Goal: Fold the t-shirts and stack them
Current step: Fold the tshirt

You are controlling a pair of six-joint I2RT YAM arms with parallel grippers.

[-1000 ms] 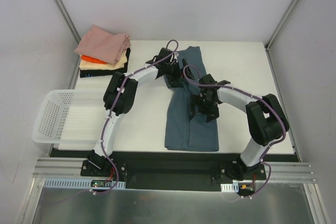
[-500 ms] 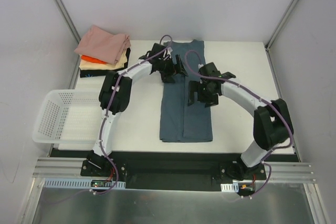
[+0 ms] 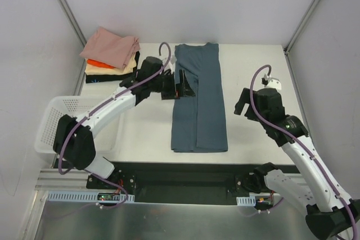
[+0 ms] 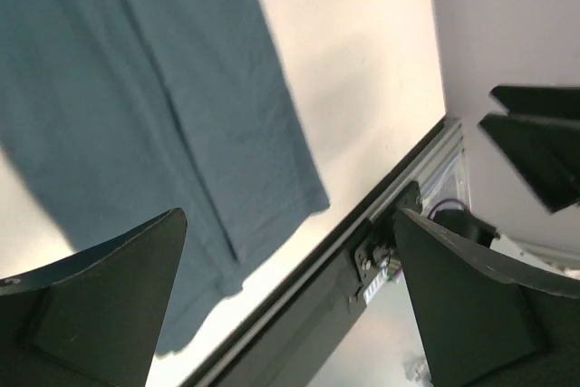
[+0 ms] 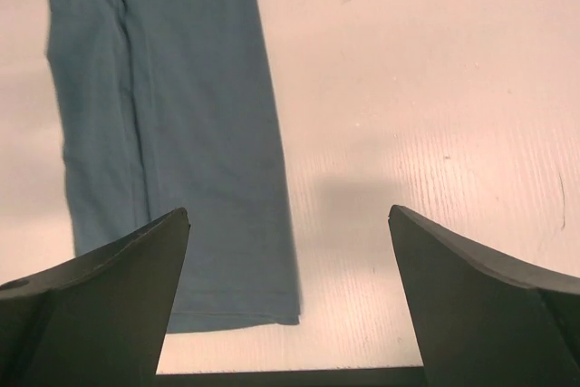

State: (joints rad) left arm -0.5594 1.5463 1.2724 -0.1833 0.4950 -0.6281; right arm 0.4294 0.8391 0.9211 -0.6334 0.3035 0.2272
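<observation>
A plain slate-blue cloth t-shirt (image 3: 201,105), folded into 1 long narrow strip, lies flat in the middle of the white bench (image 3: 253,66), running from its far edge toward the near edge. The left gripper (image 3: 184,85) hovers over the strip's left edge, its 2 fingers spread wide and holding nothing. The right gripper (image 3: 242,104) hangs above bare bench to the right of the shirt, likewise spread wide and empty. At the far-left corner sits a stack: a dusty pink tee (image 3: 112,46) on top, then an orange tee (image 3: 97,63), a cream tee (image 3: 125,69) and a black tee (image 3: 98,77). A white plastic lattice basket (image 3: 53,122) sits at the bench's near-left side.
</observation>
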